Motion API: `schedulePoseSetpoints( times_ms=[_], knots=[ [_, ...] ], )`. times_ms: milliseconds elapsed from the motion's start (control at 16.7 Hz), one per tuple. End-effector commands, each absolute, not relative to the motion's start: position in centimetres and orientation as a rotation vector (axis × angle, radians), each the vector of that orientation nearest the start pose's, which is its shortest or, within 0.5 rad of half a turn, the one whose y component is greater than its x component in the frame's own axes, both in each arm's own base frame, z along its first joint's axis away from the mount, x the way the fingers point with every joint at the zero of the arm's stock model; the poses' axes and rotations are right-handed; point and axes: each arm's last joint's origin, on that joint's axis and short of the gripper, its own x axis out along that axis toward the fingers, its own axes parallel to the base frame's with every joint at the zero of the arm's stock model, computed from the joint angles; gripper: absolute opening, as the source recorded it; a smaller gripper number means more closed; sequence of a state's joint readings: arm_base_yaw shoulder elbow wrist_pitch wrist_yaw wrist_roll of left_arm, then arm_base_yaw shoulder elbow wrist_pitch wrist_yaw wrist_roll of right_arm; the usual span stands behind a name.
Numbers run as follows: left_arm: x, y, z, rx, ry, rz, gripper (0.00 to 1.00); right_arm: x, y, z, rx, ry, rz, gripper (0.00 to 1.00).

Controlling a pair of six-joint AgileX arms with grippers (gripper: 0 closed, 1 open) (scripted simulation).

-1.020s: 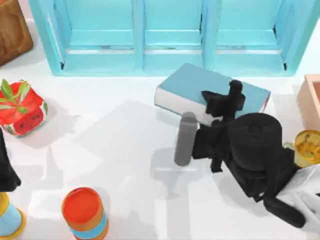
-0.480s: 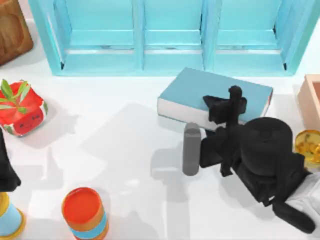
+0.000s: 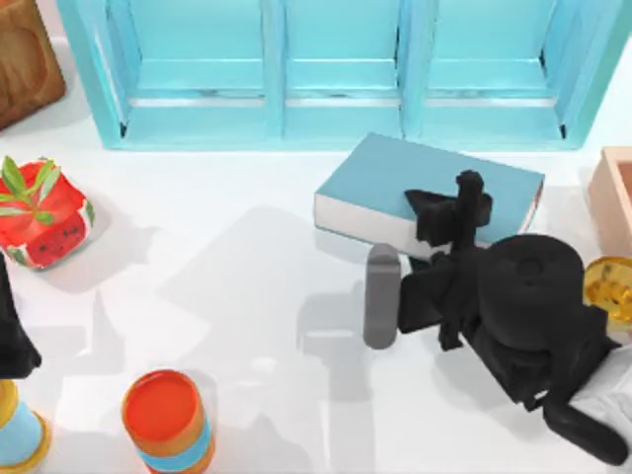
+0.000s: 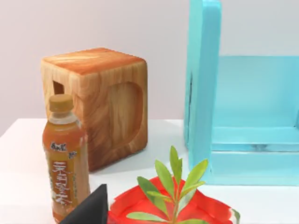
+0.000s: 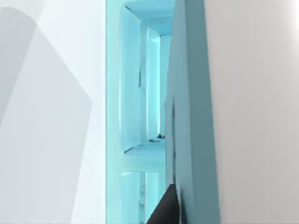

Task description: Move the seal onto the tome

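The tome (image 3: 380, 183) is a thick teal-blue book with white page edges, held in front of the shelf unit right of centre. My right gripper (image 3: 449, 209) is gripping the tome. The seal is hidden; I cannot tell whether it is under the gripper. In the right wrist view the tome's cover (image 5: 194, 116) runs edge-on, close to the camera. My left gripper (image 3: 10, 336) stays parked at the table's left edge.
A light-blue shelf unit (image 3: 336, 69) spans the back. A wooden block (image 3: 25, 59) and a red potted plant (image 3: 41, 212) stand at the left. An orange can (image 3: 166, 420) is at the front left. A gold trophy (image 3: 610, 286) and a pinkish box (image 3: 617, 197) sit at the right edge.
My right gripper has shifted a little to the right with the tome. The tome itself has moved slightly right and toward the front.
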State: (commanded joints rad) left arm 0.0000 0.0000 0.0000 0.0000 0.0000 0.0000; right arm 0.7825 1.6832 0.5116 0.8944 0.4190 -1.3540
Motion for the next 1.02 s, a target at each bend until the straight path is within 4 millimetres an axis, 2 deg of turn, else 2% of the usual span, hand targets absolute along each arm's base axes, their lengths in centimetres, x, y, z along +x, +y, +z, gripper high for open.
schedulePoseSetpoints(
  times_ms=[180, 600, 840, 1020],
  knots=[
    [10.6, -0.1, 16.0, 0.000, 0.000, 0.000, 1.00, 22.0, 20.2, 13.0, -1.501, -0.059, 0.481, 0.00],
    [10.6, -0.1, 16.0, 0.000, 0.000, 0.000, 1.00, 22.1, 20.2, 10.3, -1.499, -0.064, 0.478, 0.00],
    [10.6, -0.1, 16.0, 0.000, 0.000, 0.000, 1.00, 22.0, 20.2, 10.1, -1.500, -0.060, 0.481, 0.00],
    [10.6, -0.1, 16.0, 0.000, 0.000, 0.000, 1.00, 22.0, 20.2, 10.1, -1.500, -0.060, 0.481, 0.23]
  ],
)
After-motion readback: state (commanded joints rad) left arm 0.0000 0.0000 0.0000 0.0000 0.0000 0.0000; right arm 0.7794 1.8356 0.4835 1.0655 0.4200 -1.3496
